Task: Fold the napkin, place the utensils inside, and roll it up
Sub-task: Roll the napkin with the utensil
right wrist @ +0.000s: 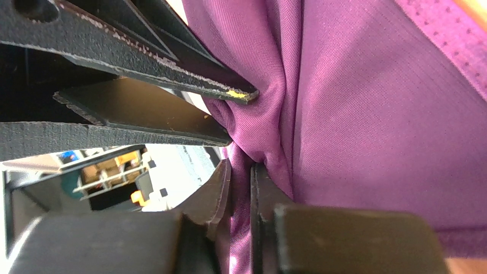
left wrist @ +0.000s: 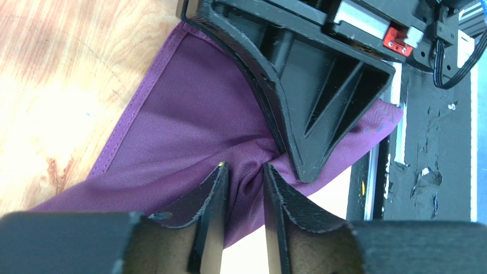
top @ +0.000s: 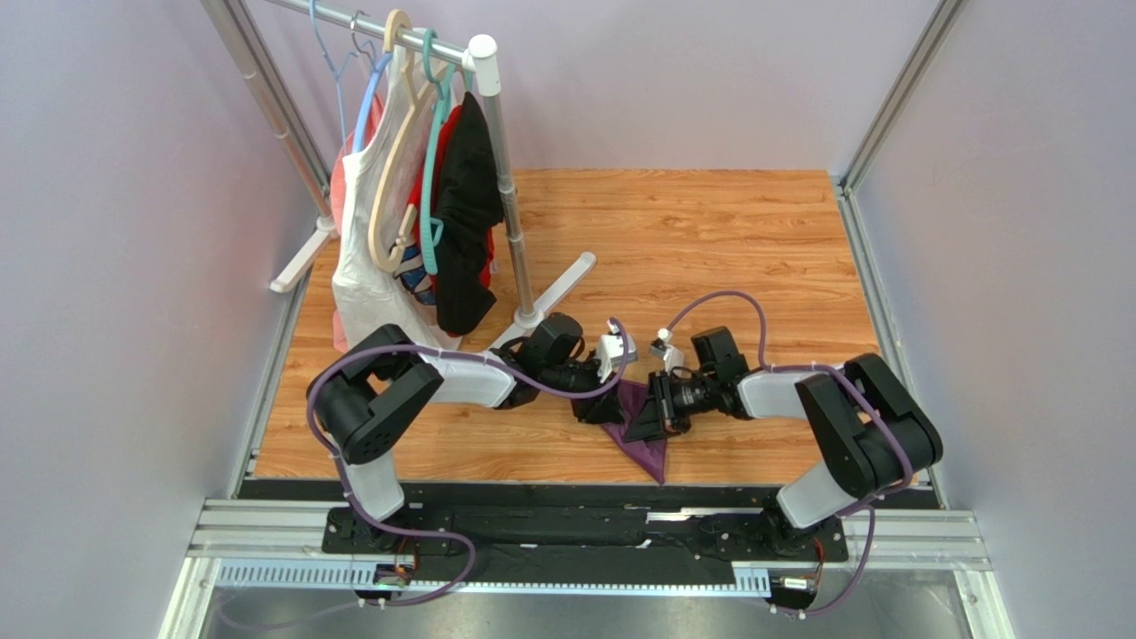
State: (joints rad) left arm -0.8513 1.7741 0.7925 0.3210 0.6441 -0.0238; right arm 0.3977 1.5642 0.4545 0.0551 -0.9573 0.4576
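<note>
Top external view: two black robot arms reach inward from the near edge and meet near the middle of the table point(top: 747, 253). The left gripper point(top: 596, 404) and the right gripper point(top: 656, 413) stand tip to tip, almost touching. The right is clamped on a bunched pinch of the napkin point(top: 646, 450); the left is still closing on it. The purple cloth spreads below them as a dark triangle, its point reaching towards the black strip point(top: 534, 491) at the table's near edge.

The wrist views show the cloth gathered into tight creases where the two pairs of fingers sit, side by side. The body of each gripper blocks much of the other's view, but a wide stretch of the cloth still shows.

At the back left stands a white clothes rack point(top: 496, 160), its foot just behind the left arm. Coloured hangers point(top: 394, 147) carry white, red and black garments point(top: 467, 200). Lilac cables point(top: 720, 304) loop along both arms.

The tabletop is warm orange-brown wood grain. Pale lilac walls point(top: 120, 266) close in three sides, and a metal rail point(top: 587, 539) runs along the front.
</note>
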